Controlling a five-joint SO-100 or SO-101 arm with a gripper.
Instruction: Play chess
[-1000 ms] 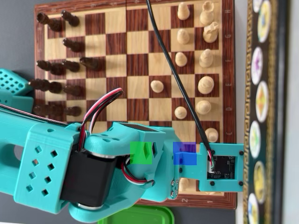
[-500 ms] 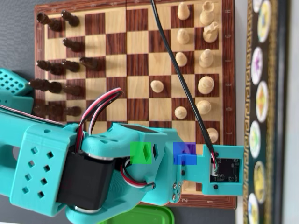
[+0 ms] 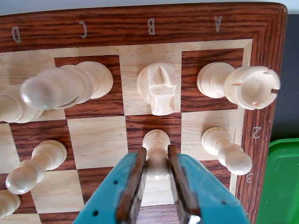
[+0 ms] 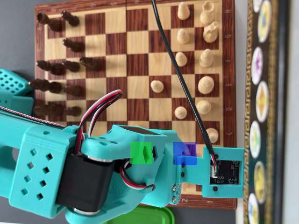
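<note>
In the wrist view my teal gripper [image 3: 157, 153] is shut on a white pawn [image 3: 156, 140]. Its brown-padded fingers [image 3: 135, 179] press both sides of the pawn's upper part. The pawn's base is over the dark square in the B file, second row of the wooden chessboard [image 3: 140, 23]. I cannot tell if it is lifted. Behind it stands a white knight [image 3: 160, 88]. In the overhead view the arm [image 4: 117, 172] covers the board's lower edge [image 4: 135, 46] and hides the gripper and pawn.
A white rook [image 3: 250, 86] and pawn [image 3: 226, 149] stand to the right, a bishop [image 3: 60, 86] and pawn [image 3: 35, 165] to the left. In the overhead view dark pieces [image 4: 56, 70] fill the left, white pieces [image 4: 205, 84] the right. A green container [image 3: 280, 182] sits off the board's corner.
</note>
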